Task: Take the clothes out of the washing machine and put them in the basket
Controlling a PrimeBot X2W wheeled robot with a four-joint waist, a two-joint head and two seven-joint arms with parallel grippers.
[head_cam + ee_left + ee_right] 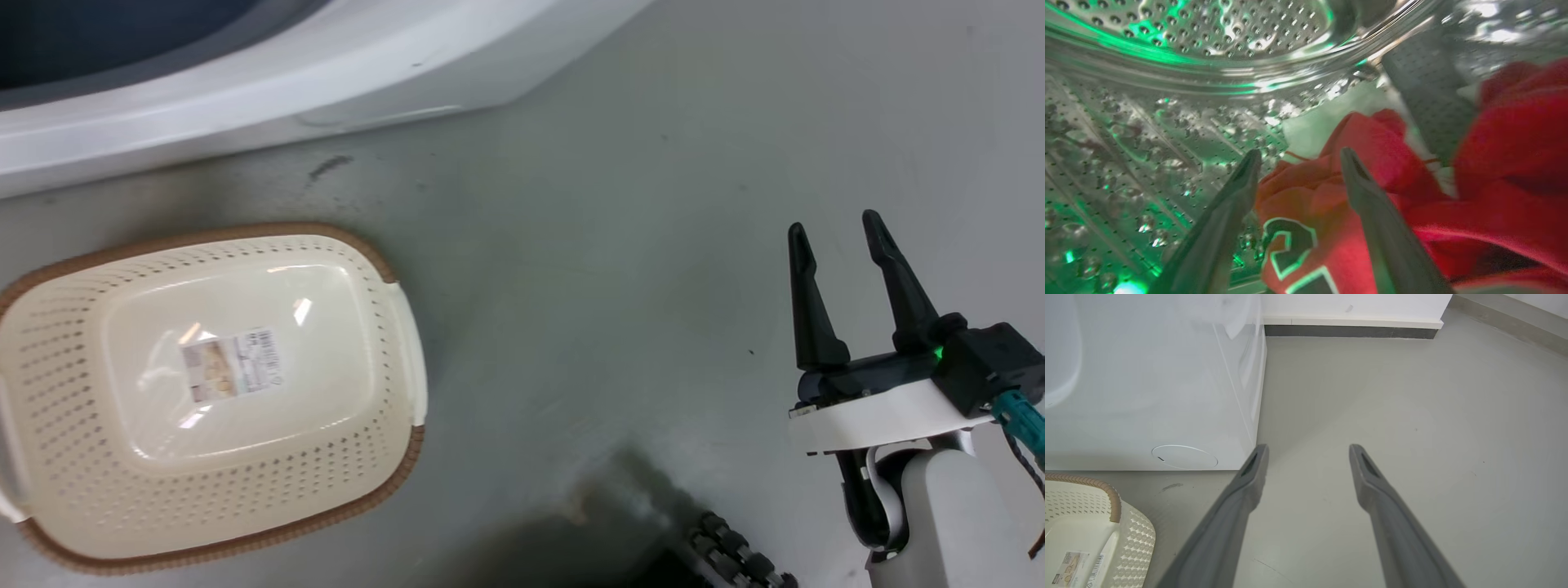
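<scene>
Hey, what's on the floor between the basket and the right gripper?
Nothing but bare grey floor between the basket and the right gripper; the head view shows it.

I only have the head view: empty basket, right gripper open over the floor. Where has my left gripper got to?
Observer: The left gripper is inside the washing machine, in its perforated drum.
Operator: Is it holding anything?
Observer: No. Its jaws are open and nothing is gripped yet.
Operator: Are any clothes close to it?
Observer: Yes. The red jersey lies just ahead between the jaws, with its black-and-white lettering showing.
Operator: Is that the only garment?
Observer: More red fabric is bunched at the right of the left wrist view. I cannot tell whether it is a separate piece.
</scene>
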